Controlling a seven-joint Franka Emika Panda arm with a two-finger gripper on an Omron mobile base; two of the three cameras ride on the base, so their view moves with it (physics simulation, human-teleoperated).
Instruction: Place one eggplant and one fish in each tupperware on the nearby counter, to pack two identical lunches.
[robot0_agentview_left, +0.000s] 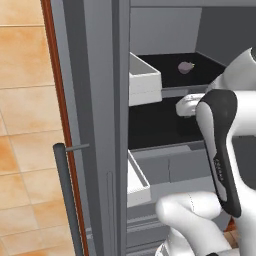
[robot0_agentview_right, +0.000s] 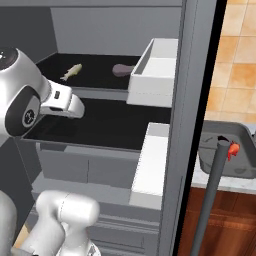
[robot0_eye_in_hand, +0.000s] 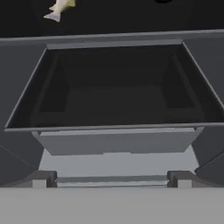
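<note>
Facing open fridge (robot0_agentview_right: 180, 125), dark shelf (robot0_agentview_right: 100, 125), orange tiled wall (robot0_agentview_left: 25, 100)

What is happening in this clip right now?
The white arm is reaching into an open fridge with its claw open and empty over the dark middle shelf. On the shelf above lie a pale fish and a dark purple eggplant, neither touched yet. Outside, past the fridge door, a dark grey tupperware sits on the counter with a red-orange fish inside it.
</note>
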